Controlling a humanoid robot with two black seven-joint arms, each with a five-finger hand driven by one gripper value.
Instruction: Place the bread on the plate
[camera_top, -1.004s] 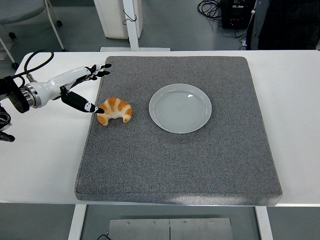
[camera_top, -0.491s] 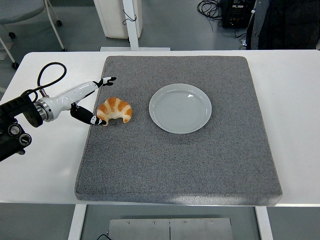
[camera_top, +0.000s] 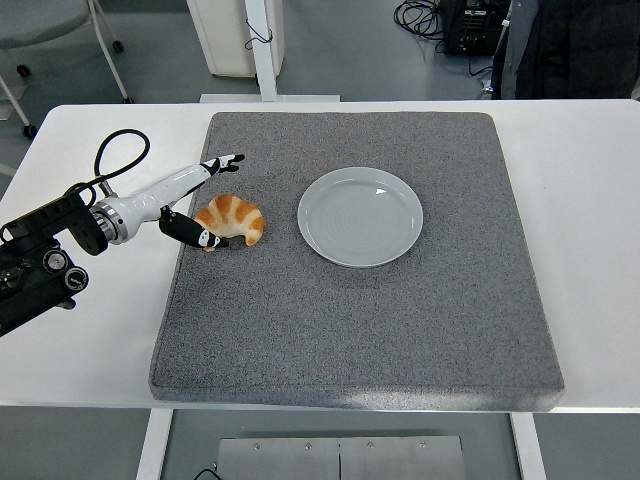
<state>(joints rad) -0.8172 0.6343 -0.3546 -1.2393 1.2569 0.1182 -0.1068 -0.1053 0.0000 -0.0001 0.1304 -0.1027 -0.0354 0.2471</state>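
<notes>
A golden croissant (camera_top: 232, 219) lies on the grey mat (camera_top: 360, 320), left of a pale round plate (camera_top: 360, 216) that holds nothing. My left hand (camera_top: 214, 200) reaches in from the left edge with its fingers spread. The thumb tip (camera_top: 206, 240) touches the croissant's near left end, and the long fingers (camera_top: 226, 161) point past its far side without closing on it. The right arm does not show.
The mat covers most of the white table (camera_top: 590, 200). A black cable loop (camera_top: 120, 155) arches over my left forearm. Beyond the table are a white post, a chair base and a person in dark clothes at the top right.
My left arm has slid right and nearer the croissant, the thumb now over its left end. The croissant and plate have stayed in place.
</notes>
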